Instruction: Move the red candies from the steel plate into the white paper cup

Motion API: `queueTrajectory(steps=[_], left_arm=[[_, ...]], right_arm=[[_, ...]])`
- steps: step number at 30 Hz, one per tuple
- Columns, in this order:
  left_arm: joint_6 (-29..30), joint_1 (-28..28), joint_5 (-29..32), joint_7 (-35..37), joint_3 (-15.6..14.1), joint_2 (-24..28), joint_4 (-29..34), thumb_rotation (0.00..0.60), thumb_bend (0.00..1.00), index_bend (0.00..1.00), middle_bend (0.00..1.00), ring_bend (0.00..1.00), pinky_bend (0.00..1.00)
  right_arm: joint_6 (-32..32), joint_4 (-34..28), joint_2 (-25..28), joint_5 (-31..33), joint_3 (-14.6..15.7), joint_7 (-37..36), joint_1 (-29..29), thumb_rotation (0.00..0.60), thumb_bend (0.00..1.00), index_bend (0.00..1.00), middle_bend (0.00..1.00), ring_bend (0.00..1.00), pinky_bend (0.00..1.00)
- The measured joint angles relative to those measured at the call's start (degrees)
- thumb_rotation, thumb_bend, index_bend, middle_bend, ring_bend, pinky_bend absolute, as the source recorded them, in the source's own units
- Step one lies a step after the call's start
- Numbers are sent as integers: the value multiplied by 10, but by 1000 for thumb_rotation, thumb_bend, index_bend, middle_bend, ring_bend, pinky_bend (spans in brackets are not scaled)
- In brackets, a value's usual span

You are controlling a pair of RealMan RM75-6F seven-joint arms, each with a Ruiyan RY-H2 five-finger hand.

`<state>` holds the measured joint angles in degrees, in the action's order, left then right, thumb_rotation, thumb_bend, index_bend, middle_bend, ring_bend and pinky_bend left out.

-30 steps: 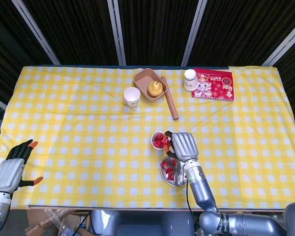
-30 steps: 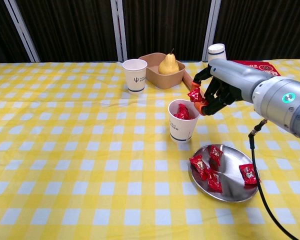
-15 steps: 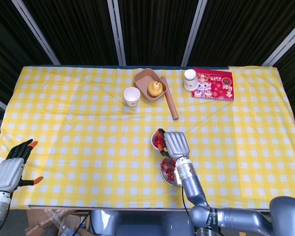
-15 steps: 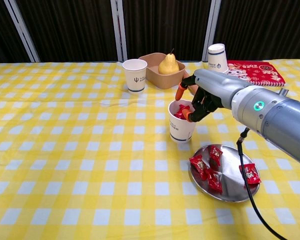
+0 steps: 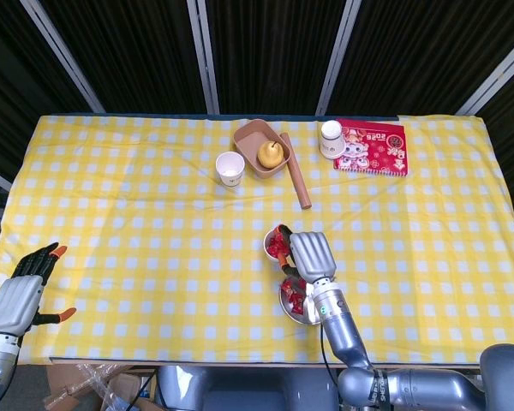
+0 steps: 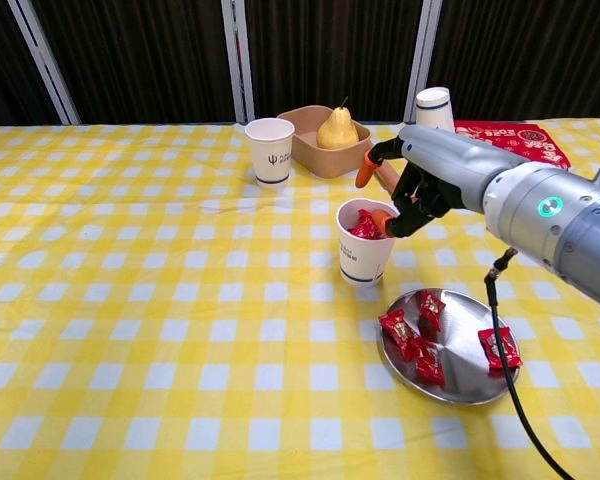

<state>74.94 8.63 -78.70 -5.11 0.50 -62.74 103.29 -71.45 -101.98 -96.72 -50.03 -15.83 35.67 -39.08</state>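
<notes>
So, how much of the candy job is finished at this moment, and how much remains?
Partly done. Done: several red candies lie in the white paper cup. In hand: nothing; the right hand hovers over the cup's rim with its fingers apart, holding no candy. The left hand is open at the table edge. Left: about four candies remain on the steel plate.

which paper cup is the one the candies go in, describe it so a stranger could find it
On the yellow checked tablecloth, find the steel plate near the front edge. The target white paper cup stands just behind it, under the right hand. Unlike the empty cup by the pear tray and the upside-down cup, it holds red candies.
</notes>
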Motion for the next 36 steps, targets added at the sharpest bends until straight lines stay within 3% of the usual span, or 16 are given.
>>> queueTrajectory(steps=[8, 14, 20, 36], left_arm=[[8, -2, -10, -2, -2, -2, -3, 600, 0, 0, 0, 0, 0], [19, -6, -19, -2, -2, -5, -6, 600, 0, 0, 0, 0, 0], [27, -9, -26, -2, -3, -9, -9, 600, 0, 0, 0, 0, 0], [32, -11, -28, -4, -3, -11, -11, 600, 0, 0, 0, 0, 0]], right_arm=[[-21, -42, 37, -21, 61, 6, 35, 600, 459, 313, 872, 968, 1000], [-31, -46, 44, -40, 115, 19, 58, 600, 434, 313, 872, 968, 1000], [-38, -43, 43, -52, 147, 24, 82, 600, 419, 313, 872, 968, 1000], [-29, -37, 27, -69, 159, 20, 100, 600, 400, 313, 872, 968, 1000]])
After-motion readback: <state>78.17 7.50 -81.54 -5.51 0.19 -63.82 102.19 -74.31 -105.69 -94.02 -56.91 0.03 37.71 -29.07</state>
